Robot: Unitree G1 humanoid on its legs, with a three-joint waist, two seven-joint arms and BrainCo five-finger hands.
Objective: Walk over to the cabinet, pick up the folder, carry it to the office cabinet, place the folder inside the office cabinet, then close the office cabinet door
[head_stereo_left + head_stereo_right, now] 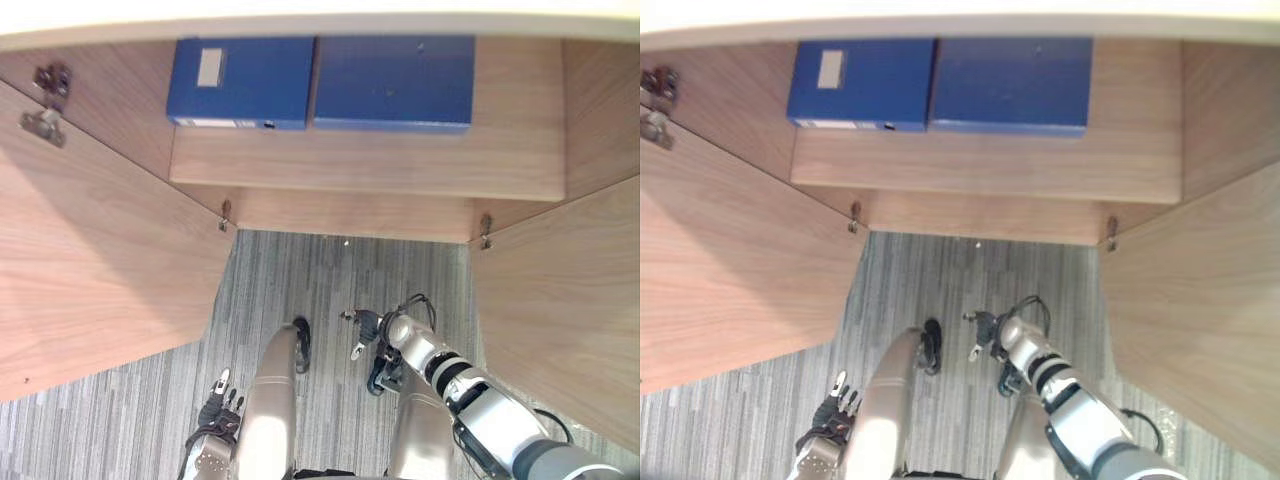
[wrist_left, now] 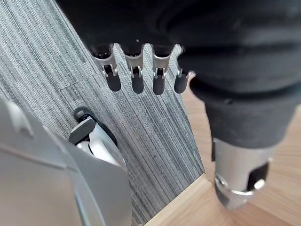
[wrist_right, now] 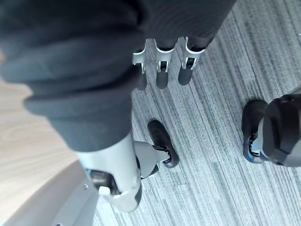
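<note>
Two blue box folders lie flat side by side on the wooden shelf (image 1: 370, 165) of the open cabinet: one with a white label (image 1: 240, 80) on the left, a plain one (image 1: 393, 82) on the right. My left hand (image 1: 222, 402) hangs low at the lower left over the carpet, fingers (image 2: 134, 77) straight and holding nothing. My right hand (image 1: 368, 335) hangs low near the centre, below the shelf's front edge, its fingers (image 3: 162, 70) also straight and empty. Both hands are well short of the folders.
The cabinet's left door (image 1: 100, 270) and right door (image 1: 565, 300) stand swung open towards me, flanking a strip of grey striped carpet (image 1: 330, 280). Metal hinges (image 1: 45, 100) show on the left door. A pale cabinet top (image 1: 320, 25) runs along the far edge.
</note>
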